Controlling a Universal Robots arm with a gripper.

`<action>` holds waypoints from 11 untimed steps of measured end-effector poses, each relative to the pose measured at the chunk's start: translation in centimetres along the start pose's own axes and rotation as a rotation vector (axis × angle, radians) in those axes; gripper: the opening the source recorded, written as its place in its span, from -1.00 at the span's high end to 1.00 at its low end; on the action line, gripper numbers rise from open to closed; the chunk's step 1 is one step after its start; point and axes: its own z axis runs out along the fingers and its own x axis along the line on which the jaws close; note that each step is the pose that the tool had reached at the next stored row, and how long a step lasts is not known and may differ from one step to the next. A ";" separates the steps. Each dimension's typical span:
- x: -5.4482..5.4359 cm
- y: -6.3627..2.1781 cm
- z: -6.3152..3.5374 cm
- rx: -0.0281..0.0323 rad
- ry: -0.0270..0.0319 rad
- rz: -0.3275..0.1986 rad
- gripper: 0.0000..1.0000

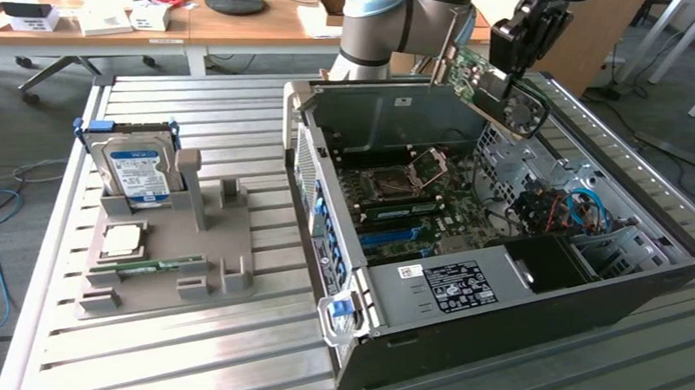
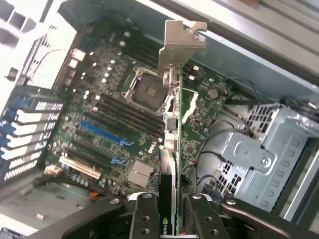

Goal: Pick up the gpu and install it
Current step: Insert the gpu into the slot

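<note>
gpu: up in the air (image 1: 502, 92), hanging over the far end of the open case (image 1: 493, 339). It isn't touching anything in there.
tilt: the card is held on edge. In the wrist view it's a thin sliver, with its metal bracket (image 2: 180, 42) at the end away from the fingers.
why on edge: my guess is so the connector edge faces the motherboard (image 2: 114, 114) and the bracket lines up with the case's back wall.
gripper: partway closed and clamped on the gpu (image 2: 172, 214), one finger flat on each face of the card. It's a firm pinch, nothing loose.
why that grip spot: looks like it leaves the bracket and the bottom edge clear.
case: lying on its side on the slatted table (image 1: 180, 345) with the panel off. The board faces up, so the slots (image 2: 99, 132) can be reached from above.
slots: bare, no card in them.
tray: grey holder (image 1: 207, 233) at the exterior view's left, well apart from the case. A hard drive (image 1: 140, 170) stands in it.
progress: I'd say the pick-up is done and the install isn't yet.
</note>
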 end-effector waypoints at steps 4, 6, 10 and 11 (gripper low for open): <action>0.0 0.00 0.01 0.0014 0.0028 -0.073 0.47; 0.0 0.00 0.02 0.0020 0.0042 -0.109 0.47; 0.0 0.00 0.03 0.0034 0.0071 -0.183 0.47; 0.0 0.00 0.04 0.0038 0.0077 -0.201 0.47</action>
